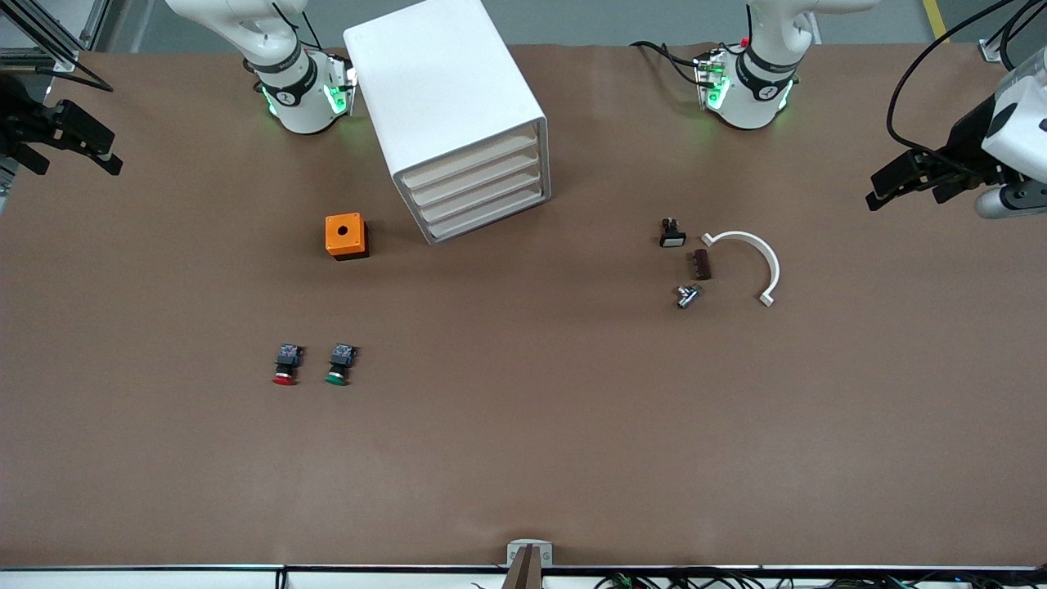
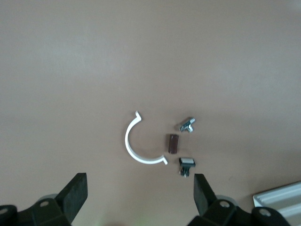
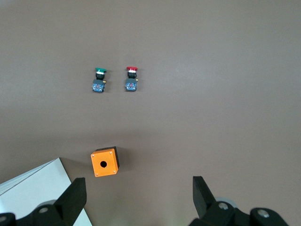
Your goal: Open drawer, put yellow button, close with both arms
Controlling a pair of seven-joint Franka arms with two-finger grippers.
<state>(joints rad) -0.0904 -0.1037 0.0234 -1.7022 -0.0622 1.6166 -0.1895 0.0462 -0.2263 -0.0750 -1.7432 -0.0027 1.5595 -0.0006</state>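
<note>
The white cabinet (image 1: 454, 114) stands on the brown table (image 1: 523, 458) between the two arm bases, closer to the right arm's, its front turned at an angle toward the front camera. Its four shallow drawers are all pushed in; the drawer (image 1: 470, 160) of the task, the uppermost one, sits flush like the three below it. No yellow-capped button shows in any view, so I cannot tell where it is.

Just beside the cabinet, toward the right arm's end of the table, sits an orange box (image 1: 346, 236) with a round hole in its top. Nearer the front camera than the cabinet, past that box, lie a red-capped button (image 1: 285, 365) and a green-capped button (image 1: 339, 365) side by side, close but apart, caps pointing toward the camera.

Toward the left arm's end from the cabinet lies a small cluster: a black switch part with a white face (image 1: 671, 234), a small brown block (image 1: 702, 264), a small metal part (image 1: 686, 295), and a white half-ring clip (image 1: 751, 262) curving round them, none touching.

The right gripper (image 1: 61, 139) hangs at the right arm's edge of the table, well away from the cabinet, its fingers (image 3: 70, 200) spread wide and holding nothing. The left gripper (image 1: 908, 180) hangs at the table's left-arm edge, likewise far from the cabinet, fingers (image 2: 73, 193) parted and bare.
</note>
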